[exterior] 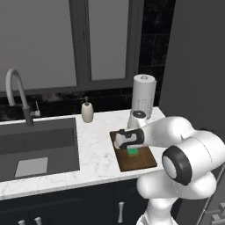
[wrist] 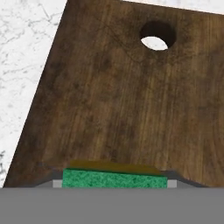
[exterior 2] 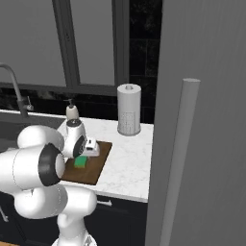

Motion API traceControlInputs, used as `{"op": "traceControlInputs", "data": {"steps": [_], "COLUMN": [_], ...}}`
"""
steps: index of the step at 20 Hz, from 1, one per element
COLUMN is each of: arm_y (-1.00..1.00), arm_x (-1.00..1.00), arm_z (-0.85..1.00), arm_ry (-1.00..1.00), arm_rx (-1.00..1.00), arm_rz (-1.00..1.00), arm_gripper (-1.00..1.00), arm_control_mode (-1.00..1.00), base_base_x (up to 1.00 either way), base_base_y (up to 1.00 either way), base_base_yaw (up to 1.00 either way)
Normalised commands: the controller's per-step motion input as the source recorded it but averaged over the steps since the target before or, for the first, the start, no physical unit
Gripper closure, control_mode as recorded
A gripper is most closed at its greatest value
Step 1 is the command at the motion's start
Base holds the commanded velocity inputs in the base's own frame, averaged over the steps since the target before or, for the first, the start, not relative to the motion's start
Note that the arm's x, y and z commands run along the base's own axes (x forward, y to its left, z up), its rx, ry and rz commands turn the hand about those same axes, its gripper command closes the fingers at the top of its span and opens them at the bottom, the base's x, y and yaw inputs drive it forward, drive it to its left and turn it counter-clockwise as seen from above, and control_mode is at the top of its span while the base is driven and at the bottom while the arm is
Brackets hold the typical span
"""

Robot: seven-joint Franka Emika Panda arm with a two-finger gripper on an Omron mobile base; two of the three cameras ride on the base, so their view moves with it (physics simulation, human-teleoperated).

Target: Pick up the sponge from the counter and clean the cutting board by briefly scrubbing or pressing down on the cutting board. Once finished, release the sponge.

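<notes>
- The pincer (wrist: pixel 114 183) is clamping the sponge (wrist: pixel 114 178) down on the cutting board (wrist: pixel 127 100);
- Pressing hard risks the board sliding along the bench (exterior: pixel 99 149) — or the sponge slipping free.

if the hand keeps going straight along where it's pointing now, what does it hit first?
The cutting board. The hand points down at it, shut on the sponge, so the sponge's underside would press into the wood first. Whether the sponge already touches the board I can't tell.
</notes>
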Motion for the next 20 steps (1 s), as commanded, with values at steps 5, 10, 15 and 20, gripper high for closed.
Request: {"op": "traceControlInputs", "data": {"steps": [5,10,15,20], "arm_y": [-0.50,0.01,0.31,0.42], "arm_x": [0.15,0.41,0.02,-0.04], "arm_z": [0.00,0.00,0.00,0.00], "arm_ry": [0.00,0.00,0.00,0.00], "arm_rx": [0.00,0.00,0.00,0.00], "arm_rz": [0.00,0.00,0.00,0.00], "arm_gripper": [1.00,1.00,1.00,1.00], "arm_control_mode": [-1.00,-1.00,-1.00,-1.00], "base_base_x": [0.00,0.00,0.00,0.00], "base_base_y": [0.00,0.00,0.00,0.00], "base_base_yaw": [0.00,0.00,0.00,0.00]}}
